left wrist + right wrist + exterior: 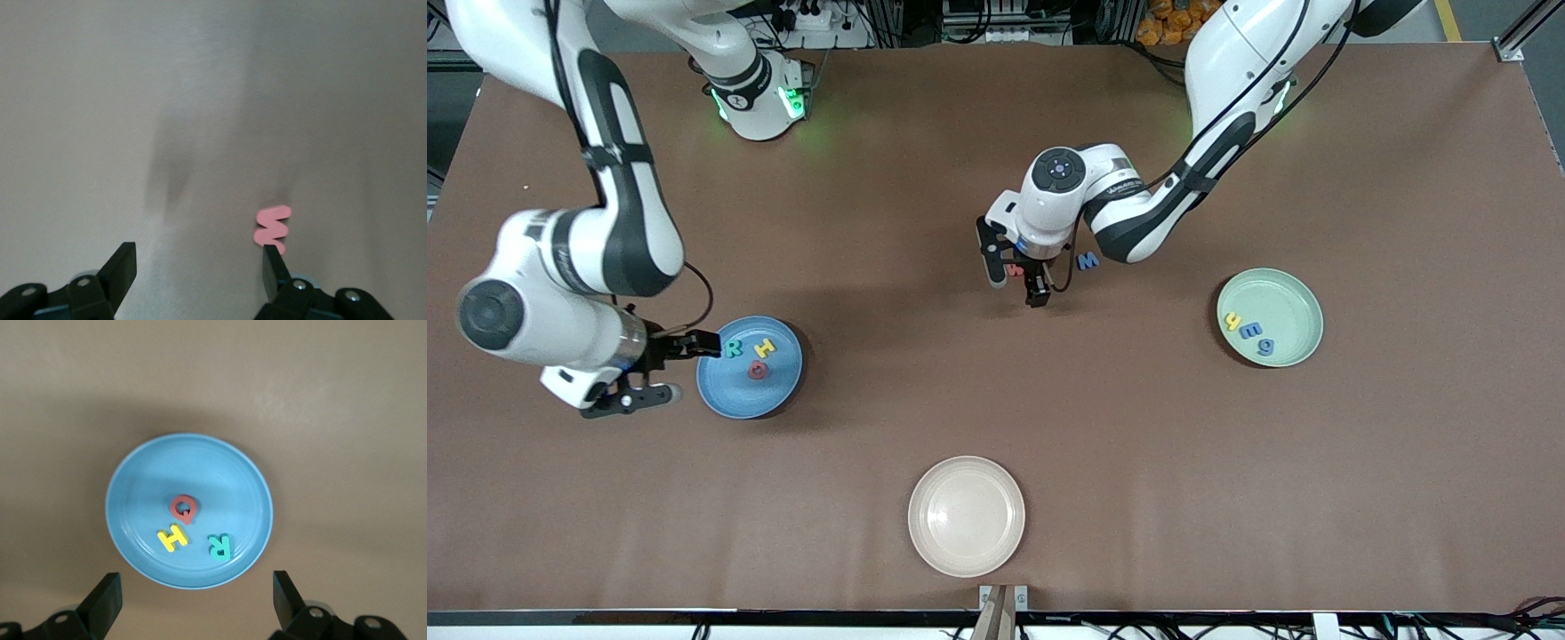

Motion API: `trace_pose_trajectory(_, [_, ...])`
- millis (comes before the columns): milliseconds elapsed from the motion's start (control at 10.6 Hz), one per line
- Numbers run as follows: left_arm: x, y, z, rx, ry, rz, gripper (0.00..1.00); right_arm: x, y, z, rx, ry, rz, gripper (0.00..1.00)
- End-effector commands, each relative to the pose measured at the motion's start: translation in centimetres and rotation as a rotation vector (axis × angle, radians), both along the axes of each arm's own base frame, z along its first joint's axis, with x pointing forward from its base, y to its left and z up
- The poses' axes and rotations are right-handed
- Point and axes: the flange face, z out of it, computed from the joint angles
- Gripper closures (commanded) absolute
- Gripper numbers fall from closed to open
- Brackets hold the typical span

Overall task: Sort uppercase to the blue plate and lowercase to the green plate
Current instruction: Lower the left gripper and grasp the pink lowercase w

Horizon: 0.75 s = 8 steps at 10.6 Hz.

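A broad table (996, 427) covered in a matte brown sheet fills nearly the whole front view. A cream plate (967, 516) rests on it near the edge closest to the camera. Just below that plate, a small metal bracket (1003, 597) sits at the table's black-trimmed edge. Along the table's top edge, dark cabling and aluminium framing (1040, 18) stand against a grey floor. A cluster of orange objects (1174, 20) lies beside that framing. Soft shadows fall across the brown sheet.
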Motion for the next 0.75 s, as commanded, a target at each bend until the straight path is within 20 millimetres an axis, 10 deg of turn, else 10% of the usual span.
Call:
trace_pose_trajectory(0, [-1.1, -1.2, -0.3, 0.001, -0.007, -0.068, 0.15, -1.2, 0.0, 4.4, 0.048, -0.051, 0.004, 0.0])
trace_pose_trajectory(660, [-3.7, -1.8, -1.9, 0.026, 0.013, -0.042, 0.18, -4.2, -0.5, 13.4, 0.078, -0.081, 0.006, 0.0])
